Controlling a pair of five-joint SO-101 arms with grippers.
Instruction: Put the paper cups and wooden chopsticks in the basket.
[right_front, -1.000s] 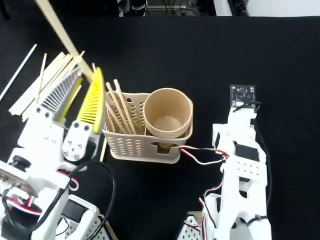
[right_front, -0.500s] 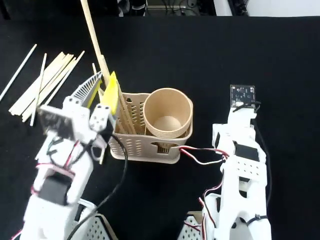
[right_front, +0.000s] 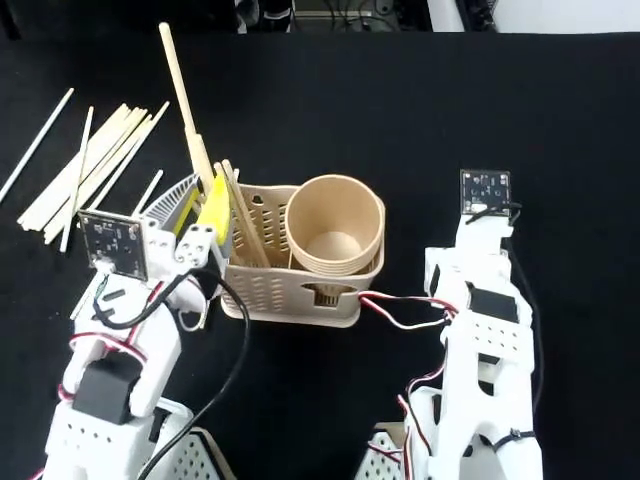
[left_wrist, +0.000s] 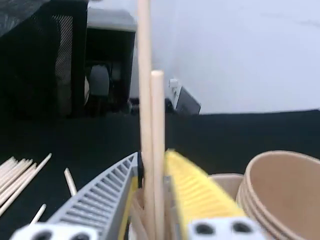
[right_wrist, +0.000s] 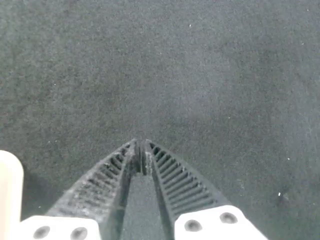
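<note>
- Well left of the basket (right_front: 290, 292), a loose heap of wooden chopsticks (right_front: 95, 165) is shown lying on the table (right_front: 400, 110), not yet collected.
- At the basket's left rim, the left gripper (right_front: 203, 188) is seen clamped on a held pair of chopsticks (right_front: 183, 100), which is tilted away from the basket. Whether its lower ends are already inside cannot be told.
- For a clean drop, the pair should be brought nearer upright. Its lower ends should be guided into the left compartment before the jaws are parted. The rim should not be pushed, as the basket is judged light enough to slide.
- Inside the basket's left compartment, stored chopsticks (right_front: 245, 225) are stood leaning. They should not be levered out.
- Inside the basket's right compartment, paper cups (right_front: 335, 240) are nested.
- Right of the basket, the right gripper (right_wrist: 141, 150) is seen pressed together and empty above the table.
</note>
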